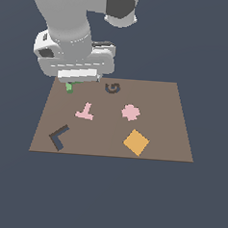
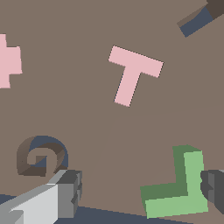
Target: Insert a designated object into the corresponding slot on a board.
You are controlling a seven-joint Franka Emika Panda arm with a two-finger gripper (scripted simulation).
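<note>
We note the gripper (image 2: 140, 192) spread wide and holding nothing, one finger (image 2: 214, 190) just beside the green L-block (image 2: 175, 197) lying flat at the board's (image 1: 162, 138) far corner, well apart from the dark L-shaped slot (image 1: 59, 137) at the near edge.

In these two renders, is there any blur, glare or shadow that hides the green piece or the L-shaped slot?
Exterior view: flat, even light, no glare or blur; only the arm's body covers most of the green block, while the L-shaped slot is plain. Wrist view: sharp, with soft shading on the block; the slot is cut by the frame edge, and one finger overlaps the block's edge.
</note>
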